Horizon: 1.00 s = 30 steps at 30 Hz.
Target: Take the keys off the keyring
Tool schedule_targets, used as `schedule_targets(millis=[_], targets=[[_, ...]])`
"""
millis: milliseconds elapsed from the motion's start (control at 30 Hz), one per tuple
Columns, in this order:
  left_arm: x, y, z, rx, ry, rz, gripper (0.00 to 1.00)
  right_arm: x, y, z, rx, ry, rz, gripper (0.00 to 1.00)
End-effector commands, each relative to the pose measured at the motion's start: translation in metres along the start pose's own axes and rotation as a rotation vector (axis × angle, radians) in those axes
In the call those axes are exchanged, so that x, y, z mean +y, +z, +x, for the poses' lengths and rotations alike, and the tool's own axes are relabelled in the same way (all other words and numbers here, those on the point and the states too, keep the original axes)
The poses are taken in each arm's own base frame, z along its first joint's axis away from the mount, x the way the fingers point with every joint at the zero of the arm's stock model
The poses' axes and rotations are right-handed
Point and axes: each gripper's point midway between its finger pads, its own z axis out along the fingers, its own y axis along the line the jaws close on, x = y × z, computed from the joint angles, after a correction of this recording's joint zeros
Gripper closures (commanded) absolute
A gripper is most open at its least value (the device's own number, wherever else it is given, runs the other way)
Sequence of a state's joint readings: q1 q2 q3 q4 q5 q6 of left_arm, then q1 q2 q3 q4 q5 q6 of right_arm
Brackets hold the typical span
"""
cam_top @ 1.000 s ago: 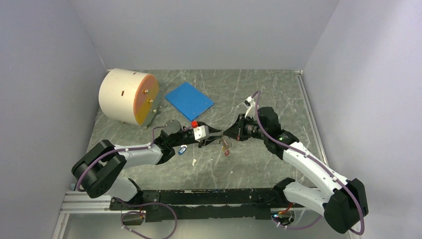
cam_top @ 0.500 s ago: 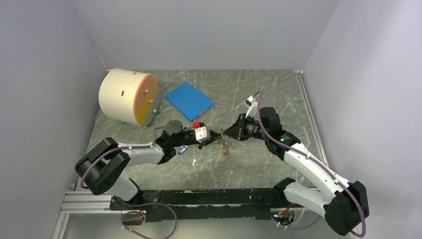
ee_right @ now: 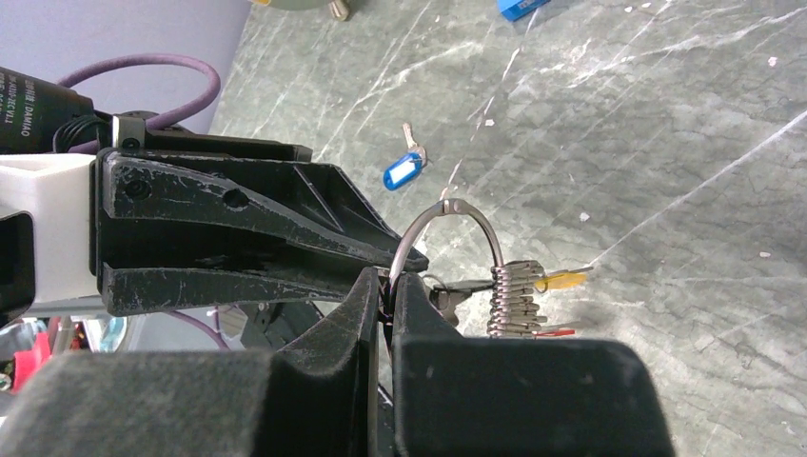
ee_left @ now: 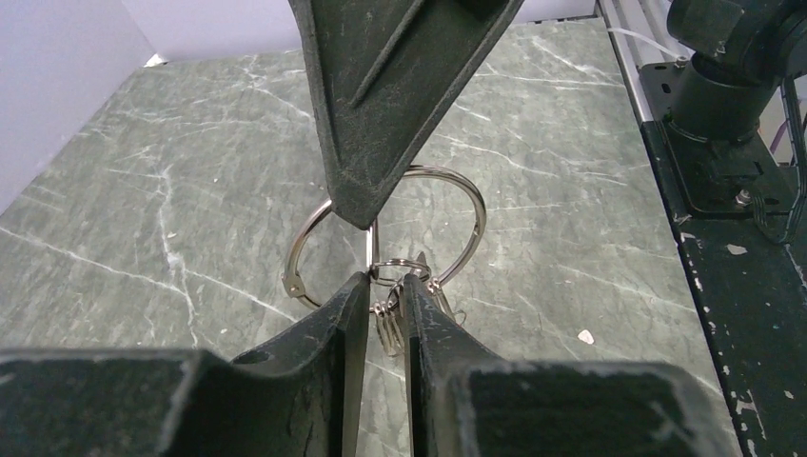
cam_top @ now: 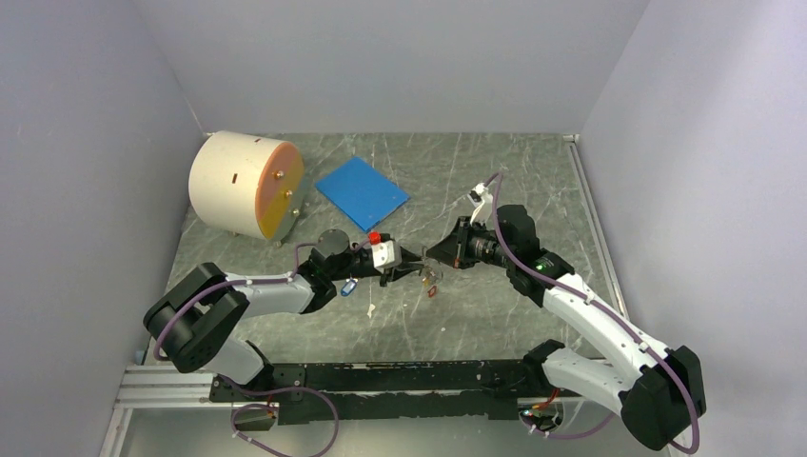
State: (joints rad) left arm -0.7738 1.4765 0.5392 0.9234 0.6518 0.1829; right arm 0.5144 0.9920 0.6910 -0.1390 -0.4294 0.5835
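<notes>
Green marbled table is filling the floor of a grey-walled booth. A big cream drum and a blue pad are sitting at the back left, well apart from the work. Both arms are reaching toward the middle, and the left gripper and right gripper are meeting nose to nose, so neither is standing nearer than the other.

Between them the keyring is being held off the table. The left fingers are standing part open at the wire low on the loop, and the right fingers are pressing together on it from the opposite side. The loop is arching away from the two grippers, roughly square to the line of the fingers. One end, at the lower left of the left wrist view, is looking unlatched, though I am only judging that.

The keys are hanging bunched on the wire just beside the grippers, on the side away from that end. A loose blue-tagged key is lying on the table near the left arm.
</notes>
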Motion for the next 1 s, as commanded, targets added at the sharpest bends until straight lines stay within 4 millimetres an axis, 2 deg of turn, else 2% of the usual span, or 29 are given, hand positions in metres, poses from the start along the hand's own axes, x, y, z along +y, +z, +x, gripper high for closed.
schedule_targets(millis=[0,233,400,567,767,967], targets=[[0.004,0.007,-0.025,-0.075,0.021,0.015,0.75,0.021,-0.002,-0.019,-0.066,-0.033,-0.079,1.00],[0.004,0.006,-0.028,-0.087,0.008,0.009,0.73,0.022,-0.002,-0.017,-0.061,-0.037,-0.088,1.00],[0.010,-0.003,-0.030,-0.069,0.009,-0.023,0.66,0.021,-0.007,-0.022,-0.101,-0.079,-0.084,1.00],[0.003,-0.007,-0.043,-0.069,-0.035,0.042,0.59,0.024,-0.012,-0.026,-0.131,-0.187,-0.112,1.00],[0.012,-0.008,-0.053,-0.022,-0.192,0.029,0.55,0.035,-0.021,-0.032,-0.223,-0.322,-0.215,1.00],[0.007,-0.009,-0.071,-0.044,-0.326,0.056,0.53,0.044,-0.027,-0.033,-0.293,-0.410,-0.300,1.00]])
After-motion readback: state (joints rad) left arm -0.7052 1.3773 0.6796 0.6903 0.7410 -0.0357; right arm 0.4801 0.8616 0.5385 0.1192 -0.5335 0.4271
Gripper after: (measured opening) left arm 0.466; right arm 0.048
